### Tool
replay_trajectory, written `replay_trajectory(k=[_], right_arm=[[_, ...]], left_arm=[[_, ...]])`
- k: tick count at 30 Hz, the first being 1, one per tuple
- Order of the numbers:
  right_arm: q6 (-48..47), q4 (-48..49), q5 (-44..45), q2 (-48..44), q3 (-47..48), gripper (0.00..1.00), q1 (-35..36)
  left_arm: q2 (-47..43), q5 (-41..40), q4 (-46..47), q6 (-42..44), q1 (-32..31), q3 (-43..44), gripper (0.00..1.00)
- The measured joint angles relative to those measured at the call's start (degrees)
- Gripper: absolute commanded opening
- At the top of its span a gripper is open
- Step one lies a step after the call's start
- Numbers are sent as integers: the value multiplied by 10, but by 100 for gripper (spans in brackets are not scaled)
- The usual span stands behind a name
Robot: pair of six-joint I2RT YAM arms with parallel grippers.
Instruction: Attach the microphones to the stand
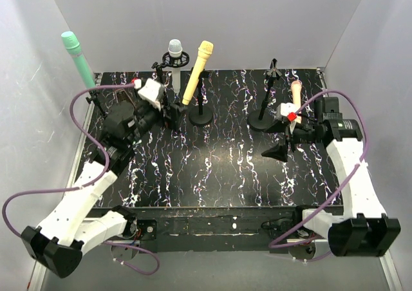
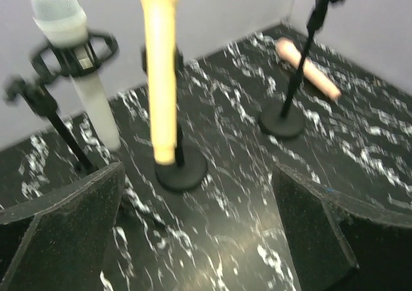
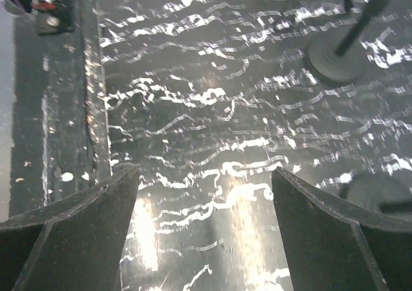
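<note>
The yellow microphone (image 1: 197, 72) (image 2: 161, 78) stands clipped upright on a round-based stand (image 1: 201, 116). Beside it, a white microphone (image 1: 175, 53) (image 2: 77, 72) sits in a ring mount. Far left, the mint green microphone (image 1: 78, 58) leans up on its own stand. A peach-pink microphone (image 1: 296, 93) (image 2: 309, 69) lies flat on the table to the right of an empty stand (image 1: 262, 117) (image 2: 293, 91). My left gripper (image 1: 169, 112) (image 2: 199, 233) is open just in front of the yellow microphone's base, holding nothing. My right gripper (image 1: 283, 135) (image 3: 205, 233) is open over bare table, near the empty stand.
The black marbled table (image 1: 212, 168) is walled in white on three sides. In the right wrist view its near edge strip (image 3: 64, 111) runs down the left, one stand base (image 3: 335, 59) lies ahead and another (image 3: 380, 194) close to the right finger.
</note>
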Motion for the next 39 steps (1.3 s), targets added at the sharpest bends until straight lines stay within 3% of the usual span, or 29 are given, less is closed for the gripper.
replay_trajectory(k=[6, 10, 17, 20, 30, 34, 39], right_arm=[[127, 87, 116, -107, -71, 95, -45], [231, 161, 152, -136, -104, 95, -99], [453, 339, 248, -107, -149, 94, -172], [488, 363, 260, -59, -140, 91, -172], [464, 423, 256, 46, -118, 90, -161], [415, 469, 235, 55, -118, 92, -138], [329, 541, 199, 84, -118, 88, -79]], left_arm=[[-76, 28, -26, -12, 0, -147, 98], [-81, 34, -53, -10, 0, -190, 98], [-84, 59, -59, -10, 0, -200, 98], [-83, 69, -67, -10, 0, -200, 98], [-75, 80, -75, -10, 0, -200, 98], [-75, 81, -75, -10, 0, -200, 98], [-75, 76, -75, -10, 0, -200, 98]])
